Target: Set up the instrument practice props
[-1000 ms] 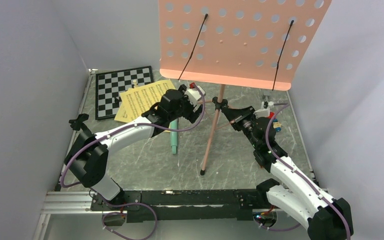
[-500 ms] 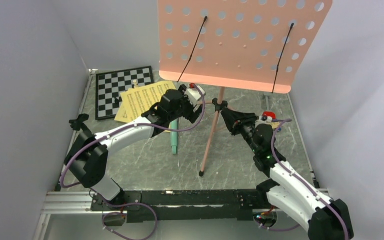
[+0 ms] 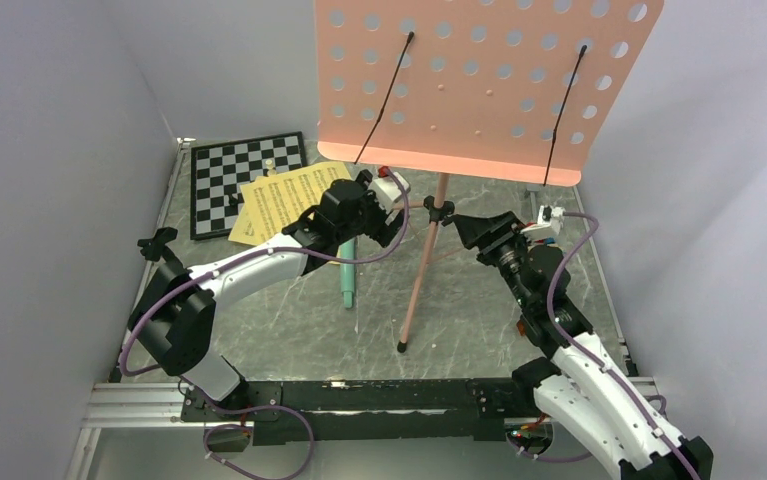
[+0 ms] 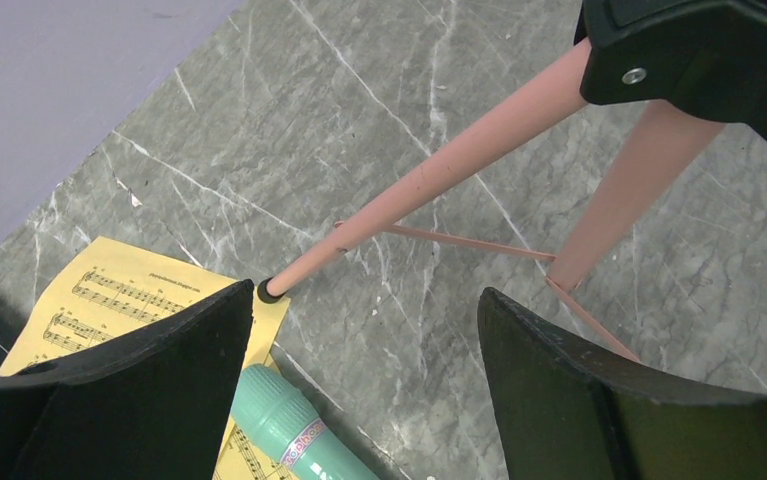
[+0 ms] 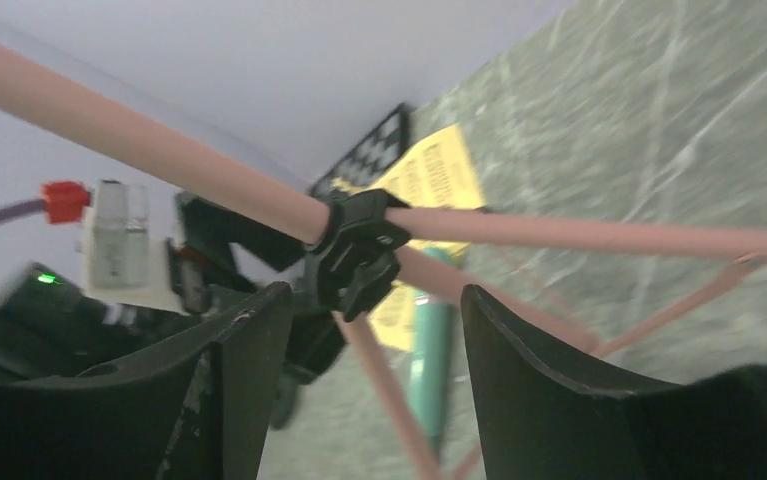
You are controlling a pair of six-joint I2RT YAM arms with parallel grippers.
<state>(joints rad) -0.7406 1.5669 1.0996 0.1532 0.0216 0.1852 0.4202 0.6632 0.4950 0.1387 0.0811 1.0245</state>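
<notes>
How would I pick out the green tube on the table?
Start at the pink music stand in the middle. Left of its pole, by the yellow sheet music, lies the green tube: the only mint-green thing, shaped like a toy microphone.

The right gripper (image 3: 464, 225) has let go. Its jaws, pinched at the stand's (image 3: 489, 80) black hub (image 3: 436, 212) a second ago, now stand apart, and in the wrist view the hub lies between them, clear of both. Halfway through the wrist rolled over, red part upward, and it has since rolled back, so its white camera (image 3: 549, 215) again sits up and to the right. The right arm's (image 3: 599, 390) lower links have swung outward and down, toward the corner of the overhead view. The stand's desk has shifted a touch down in the overhead view.
</notes>
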